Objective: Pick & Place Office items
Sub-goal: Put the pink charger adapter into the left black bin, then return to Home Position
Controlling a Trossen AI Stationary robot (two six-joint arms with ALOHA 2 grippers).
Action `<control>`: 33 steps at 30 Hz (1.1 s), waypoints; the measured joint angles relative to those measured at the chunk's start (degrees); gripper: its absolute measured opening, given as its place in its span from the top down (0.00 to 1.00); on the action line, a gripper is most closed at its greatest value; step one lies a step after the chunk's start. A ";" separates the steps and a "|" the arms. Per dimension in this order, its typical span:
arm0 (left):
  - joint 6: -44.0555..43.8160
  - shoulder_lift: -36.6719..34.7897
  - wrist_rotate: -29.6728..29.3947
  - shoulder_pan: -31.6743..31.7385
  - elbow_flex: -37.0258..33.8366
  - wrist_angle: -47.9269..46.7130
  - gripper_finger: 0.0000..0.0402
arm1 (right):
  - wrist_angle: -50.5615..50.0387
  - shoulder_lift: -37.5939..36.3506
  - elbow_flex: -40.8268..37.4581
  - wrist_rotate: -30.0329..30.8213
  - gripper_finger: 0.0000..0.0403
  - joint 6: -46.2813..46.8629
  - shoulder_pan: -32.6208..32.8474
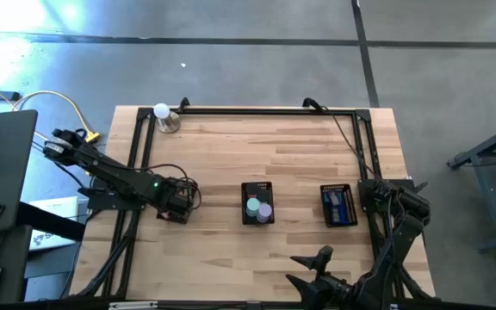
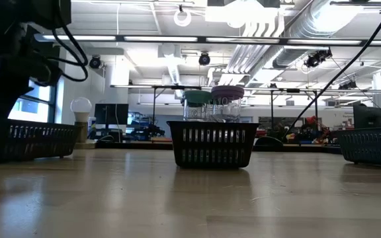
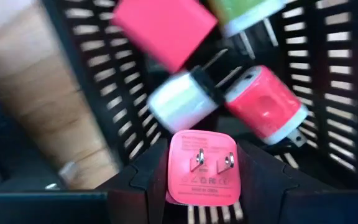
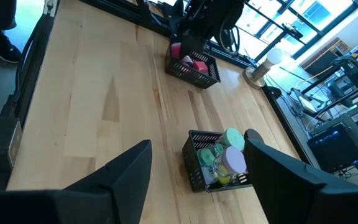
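Pink plug adapter (image 3: 202, 168) sits clamped between the left gripper's (image 3: 202, 186) fingers, inside the left mesh tray (image 1: 176, 213), with red (image 3: 263, 102) and white (image 3: 179, 102) adapters just ahead. Farther right, the right gripper (image 4: 197, 180) hangs spread wide and empty, the middle tray (image 4: 197, 163) with its teal- and purple-lidded jars just ahead of it.

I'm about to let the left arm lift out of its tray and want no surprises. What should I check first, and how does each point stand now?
1. Left gripper holds an item: ok, its fingers clamp a pink plug block, prongs facing the camera.
2. Block free of its neighbours: cannot tell; a red plug and a white one lie close behind.
3. Left tray upright on the table: ok.
4. Middle tray unobstructed: ok, teal- and purple-lidded jars inside.
5. Right gripper clear of the path: ok, open, waiting near the table's front edge.
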 joint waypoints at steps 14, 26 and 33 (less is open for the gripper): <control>4.09 0.00 -0.06 -0.28 -2.44 6.30 0.39 | 0.01 0.00 0.00 0.00 0.39 -0.02 -0.31; 12.94 -0.01 7.04 4.71 -2.38 7.02 0.35 | -0.07 0.00 -0.02 0.17 0.39 -1.45 -1.44; 15.26 -3.79 6.96 10.56 -2.27 7.03 0.35 | -0.01 0.00 -0.02 -1.07 0.39 -1.19 -1.85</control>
